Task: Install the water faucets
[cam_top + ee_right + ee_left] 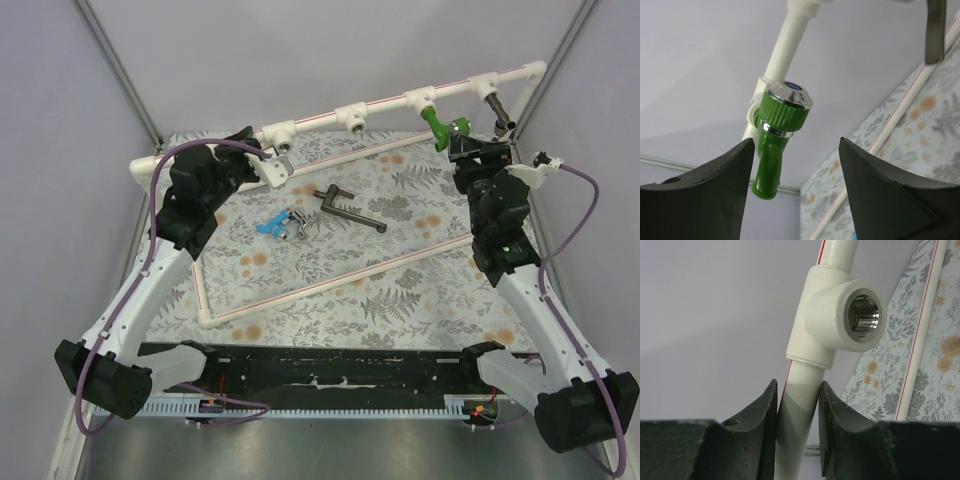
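Green faucet [437,127] slants down off pipe [320,119] | right end effector [795,145] open beside it | left end effector [797,387] clamps pipe

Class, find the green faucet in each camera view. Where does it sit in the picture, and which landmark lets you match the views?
Top external: green faucet at upper right, on the white pipe.
Left wrist: not in view.
Right wrist: left of centre, below the pipe.
Shared landmark: the white pipe, seen in all three views.
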`<state>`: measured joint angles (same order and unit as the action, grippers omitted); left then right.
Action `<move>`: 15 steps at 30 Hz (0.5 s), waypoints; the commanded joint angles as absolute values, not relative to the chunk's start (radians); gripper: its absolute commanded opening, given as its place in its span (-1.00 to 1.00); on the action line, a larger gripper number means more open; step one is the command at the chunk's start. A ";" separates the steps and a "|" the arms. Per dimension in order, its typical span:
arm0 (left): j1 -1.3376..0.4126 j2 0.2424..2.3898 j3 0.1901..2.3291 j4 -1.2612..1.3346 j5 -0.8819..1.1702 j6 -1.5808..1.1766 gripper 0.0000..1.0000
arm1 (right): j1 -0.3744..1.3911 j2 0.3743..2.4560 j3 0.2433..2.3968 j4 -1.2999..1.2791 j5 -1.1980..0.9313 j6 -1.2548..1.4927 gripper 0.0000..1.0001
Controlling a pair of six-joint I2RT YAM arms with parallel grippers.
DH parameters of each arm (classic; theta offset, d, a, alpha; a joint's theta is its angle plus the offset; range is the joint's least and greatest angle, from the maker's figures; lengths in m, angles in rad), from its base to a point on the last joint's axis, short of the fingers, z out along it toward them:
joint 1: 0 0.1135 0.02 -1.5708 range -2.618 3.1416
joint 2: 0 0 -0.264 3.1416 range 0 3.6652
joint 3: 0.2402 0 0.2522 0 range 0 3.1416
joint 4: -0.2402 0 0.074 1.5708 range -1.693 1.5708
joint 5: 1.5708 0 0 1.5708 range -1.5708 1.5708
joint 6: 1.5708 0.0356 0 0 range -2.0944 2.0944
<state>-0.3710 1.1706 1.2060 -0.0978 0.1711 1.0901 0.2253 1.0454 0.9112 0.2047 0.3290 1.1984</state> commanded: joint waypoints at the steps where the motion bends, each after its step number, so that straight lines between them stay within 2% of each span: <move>1: -0.377 1.166 1.183 -0.121 0.201 0.904 -0.96 | 0.210 0.916 0.914 0.201 0.353 0.575 0.57; 4: -0.377 1.164 1.186 -0.123 0.202 0.903 -0.96 | 0.209 0.867 0.943 0.160 0.249 0.129 0.65; 8: -0.376 1.166 1.189 -0.123 0.206 0.902 -0.96 | 0.209 0.841 0.980 0.036 -0.022 -0.520 0.71; 12: -0.377 1.167 1.189 -0.124 0.212 0.899 -0.96 | 0.210 0.893 1.043 -0.109 -0.113 -0.875 0.77; 15: -0.379 1.170 1.190 -0.123 0.212 0.900 -0.96 | 0.210 0.960 1.069 -0.091 -0.147 -0.991 0.79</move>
